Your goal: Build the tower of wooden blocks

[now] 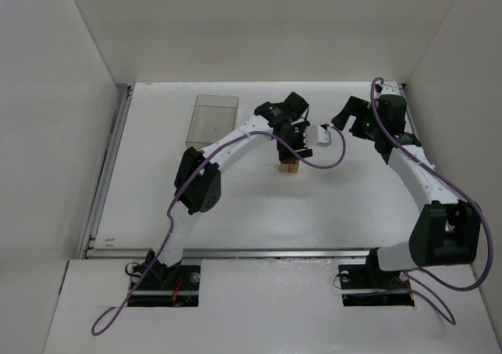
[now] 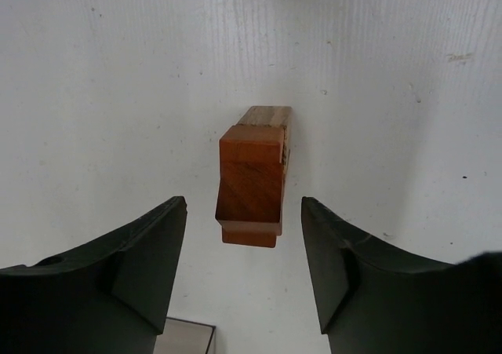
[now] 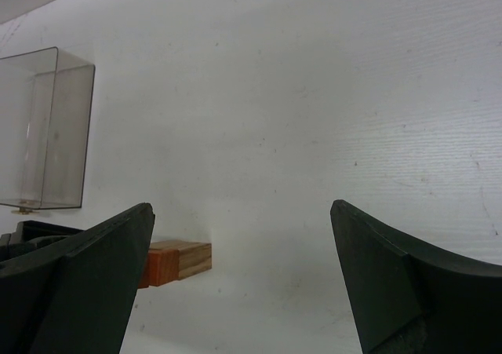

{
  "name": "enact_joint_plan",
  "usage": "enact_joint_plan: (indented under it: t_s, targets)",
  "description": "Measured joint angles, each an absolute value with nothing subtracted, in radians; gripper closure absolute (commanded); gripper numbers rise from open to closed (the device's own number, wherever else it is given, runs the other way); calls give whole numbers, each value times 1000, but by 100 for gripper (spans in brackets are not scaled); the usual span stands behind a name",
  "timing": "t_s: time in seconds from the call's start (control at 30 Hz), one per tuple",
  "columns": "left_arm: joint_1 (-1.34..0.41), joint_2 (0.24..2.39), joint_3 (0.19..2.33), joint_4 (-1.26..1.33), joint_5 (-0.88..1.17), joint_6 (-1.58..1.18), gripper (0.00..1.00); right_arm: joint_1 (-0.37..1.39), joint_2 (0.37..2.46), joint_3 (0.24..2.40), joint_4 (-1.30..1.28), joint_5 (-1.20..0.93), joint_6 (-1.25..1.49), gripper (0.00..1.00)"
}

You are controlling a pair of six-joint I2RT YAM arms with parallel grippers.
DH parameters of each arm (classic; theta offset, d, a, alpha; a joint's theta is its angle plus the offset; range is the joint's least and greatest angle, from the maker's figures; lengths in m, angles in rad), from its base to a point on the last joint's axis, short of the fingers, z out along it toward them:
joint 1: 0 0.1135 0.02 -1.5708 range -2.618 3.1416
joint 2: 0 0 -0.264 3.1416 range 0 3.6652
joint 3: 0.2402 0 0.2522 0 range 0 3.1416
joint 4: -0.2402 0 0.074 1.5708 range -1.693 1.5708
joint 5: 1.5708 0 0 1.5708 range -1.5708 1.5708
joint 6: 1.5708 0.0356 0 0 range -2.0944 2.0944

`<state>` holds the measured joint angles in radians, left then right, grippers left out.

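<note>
- Reddish-orange piece (image 2: 250, 187) lies in the gap of the left gripper (image 2: 243, 209), against a tan block (image 2: 267, 117) that shows just beyond it. Together they make up the wood block tower (image 1: 289, 166).
- The tower sits near the middle of the tabletop (image 2: 118, 71), right under the left gripper and well apart from the clear box (image 3: 39, 126) at the far left.
- The left gripper's jaws stand apart. Bare tabletop shows between each of the fingers (image 2: 149, 268) and the reddish piece, so nothing is gripped.
- The right gripper (image 3: 243, 209) hangs off to the side with its jaws spread wide and nothing between them.
- Step in hand, as I judge it: setting the reddish piece on the tower, at the point of letting go.
- The next move calls for a straight retreat of the left gripper, with both fingers kept clear so neither brushes the light pieces. A further block would then need fetching, though none shows loose here.
- In the left wrist view the reddish piece's long axis runs parallel to the fingers. Its sloped face is turned toward the camera and its square end lies against the tan block.
- I cannot tell for sure whether it rests on top of the tan block or beside it.
</note>
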<state>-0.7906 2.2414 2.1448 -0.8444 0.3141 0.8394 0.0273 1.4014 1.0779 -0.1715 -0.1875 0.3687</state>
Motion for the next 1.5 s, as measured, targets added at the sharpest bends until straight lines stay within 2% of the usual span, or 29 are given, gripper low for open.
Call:
enact_joint_plan:
  t_s: [0.03,0.07,0.23,0.3,0.43,0.57,0.77,0.83,0.97,1.1,1.2,1.5]
  targets:
    - [-791,2241,2145,-843,316,839,41,27,1401,1078,-171,-188,369,0]
    - [-791,2237,2145,-842,319,839,36,27,1401,1078,-171,-189,367,0]
    - [-791,2189,2145,-832,336,839,33,27,1401,1078,-172,-190,361,0]
    - [-791,2156,2145,-825,342,836,0,27,1401,1078,-173,-183,362,0]
    - [-791,2055,2124,-770,334,796,0,25,1400,1083,-188,-144,368,0]
    - [-790,1892,2008,-642,239,691,0,16,1376,1092,-220,-65,390,0]
    - [-747,1737,1897,-475,-172,398,0,12,1277,1133,-303,238,454,0]
    - [-689,1734,1891,-459,-346,281,0,12,1230,1144,-324,350,476,0]
    - [-532,1725,1820,-482,-554,80,0,7,1125,1145,-357,522,509,0]
    - [-418,1637,1589,-488,-667,-25,0,0,1024,1136,-370,621,538,0]
    - [-422,1563,1463,-496,-703,-55,0,-1,968,1122,-393,655,552,0]
    - [-450,1453,1421,-427,-777,-85,0,-1,893,1110,-522,643,573,0]
